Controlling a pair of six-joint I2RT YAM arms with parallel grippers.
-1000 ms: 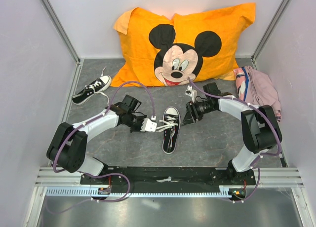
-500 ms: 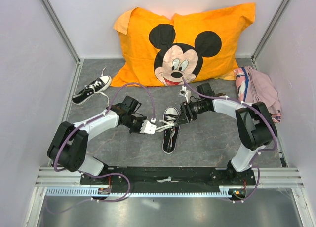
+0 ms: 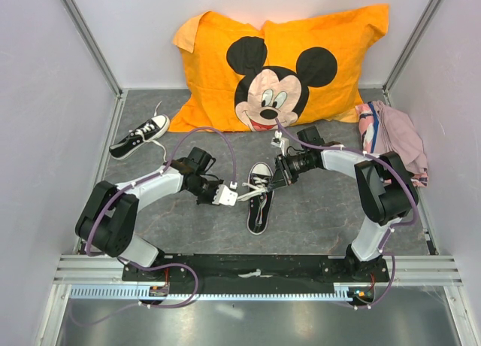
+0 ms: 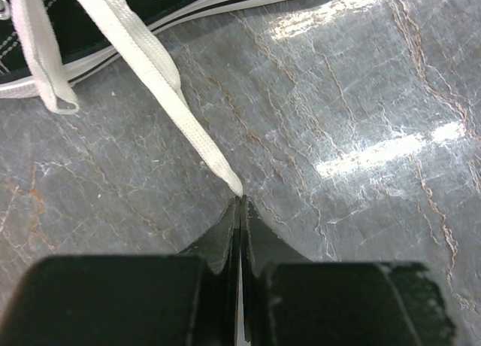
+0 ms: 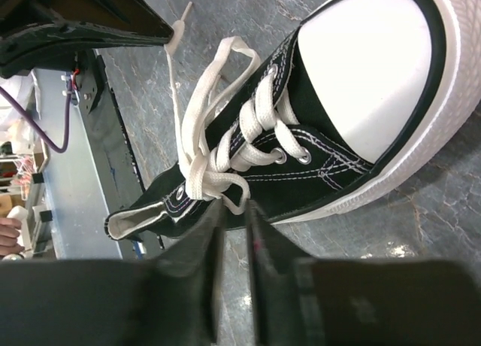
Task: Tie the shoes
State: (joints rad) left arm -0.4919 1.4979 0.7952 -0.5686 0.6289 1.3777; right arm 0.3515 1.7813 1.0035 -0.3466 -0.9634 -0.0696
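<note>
A black shoe (image 3: 258, 199) with a white toe cap lies mid-table, toe towards the pillow, laces loose. The other shoe (image 3: 139, 136) lies at the far left. My left gripper (image 3: 230, 197) sits just left of the middle shoe, shut on the tip of one white lace (image 4: 161, 75), which runs from the jaws (image 4: 240, 200) up to the shoe (image 4: 113, 19). My right gripper (image 3: 275, 182) is at the shoe's right side. In its wrist view the shoe (image 5: 361, 83) fills the frame, and the jaws (image 5: 234, 207) stand narrowly apart around a small lace loop (image 5: 225, 182).
An orange Mickey Mouse pillow (image 3: 278, 60) leans against the back wall. A pink cloth bundle (image 3: 394, 135) lies at the right wall. Side walls and metal posts close in the table, and a black rail (image 3: 255, 267) runs along the near edge.
My right gripper has moved left up to the middle shoe, and its jaws have narrowed around the lace loop. My left gripper stays shut on the lace tip and has barely shifted.
</note>
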